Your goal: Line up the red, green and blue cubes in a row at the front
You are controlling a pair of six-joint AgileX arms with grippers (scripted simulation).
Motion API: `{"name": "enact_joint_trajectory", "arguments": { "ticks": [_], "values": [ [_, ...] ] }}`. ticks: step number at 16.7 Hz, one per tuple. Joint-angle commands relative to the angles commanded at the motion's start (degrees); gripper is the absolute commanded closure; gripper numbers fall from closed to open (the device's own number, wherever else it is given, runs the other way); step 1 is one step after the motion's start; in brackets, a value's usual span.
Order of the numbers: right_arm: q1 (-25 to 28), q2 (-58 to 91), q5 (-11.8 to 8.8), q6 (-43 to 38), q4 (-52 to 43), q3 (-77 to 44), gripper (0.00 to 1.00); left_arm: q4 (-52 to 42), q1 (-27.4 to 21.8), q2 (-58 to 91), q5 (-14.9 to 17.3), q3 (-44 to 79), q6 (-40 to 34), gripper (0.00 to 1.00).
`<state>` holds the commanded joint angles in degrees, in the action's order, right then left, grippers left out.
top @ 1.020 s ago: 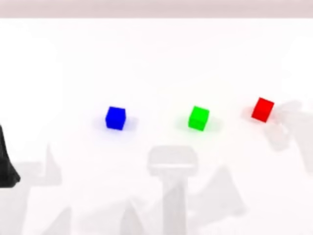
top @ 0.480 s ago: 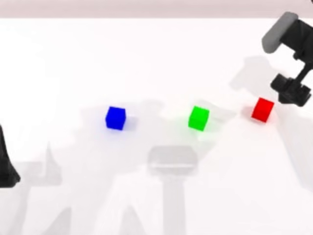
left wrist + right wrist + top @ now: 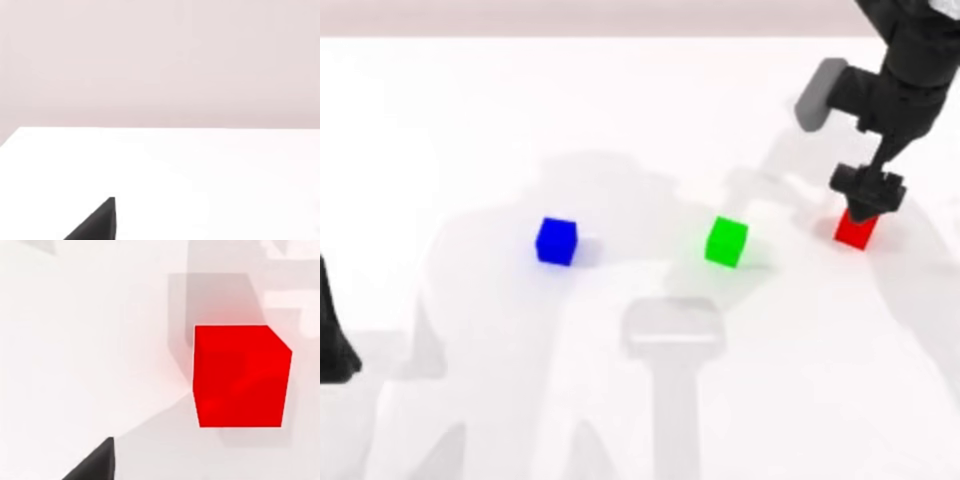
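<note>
The right gripper [image 3: 866, 207] hangs directly over the red cube [image 3: 854, 231] at the right side of the table [image 3: 640, 120], its dark tip covering the cube's upper edge in the top view. Whether it touches or holds the cube, or how far it is spread, I cannot tell. In the right wrist view the red cube [image 3: 240, 376] sits on the white surface, close below the camera. The green cube [image 3: 726, 242] lies near the middle and the blue cube [image 3: 556, 241] to its left, all three well apart in a rough line. The left arm [image 3: 332, 335] is parked at the left edge.
</note>
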<state>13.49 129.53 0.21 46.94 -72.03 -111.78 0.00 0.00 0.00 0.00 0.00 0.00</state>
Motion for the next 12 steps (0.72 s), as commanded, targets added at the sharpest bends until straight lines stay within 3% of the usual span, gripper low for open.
{"name": "enact_joint_trajectory", "arguments": {
  "ticks": [7, 12],
  "values": [
    [-0.13, 0.59, 0.0, 0.19, 0.87, 0.62, 0.0, 0.0, 0.0, 0.0, 0.0, 0.0, 0.0, 0.0],
    [0.07, 3.67, 0.03, 0.07, 12.27, 8.18, 0.0, 0.0, 0.0, 0.0, 0.0, 0.0, 0.0, 0.0]
  ]
}}
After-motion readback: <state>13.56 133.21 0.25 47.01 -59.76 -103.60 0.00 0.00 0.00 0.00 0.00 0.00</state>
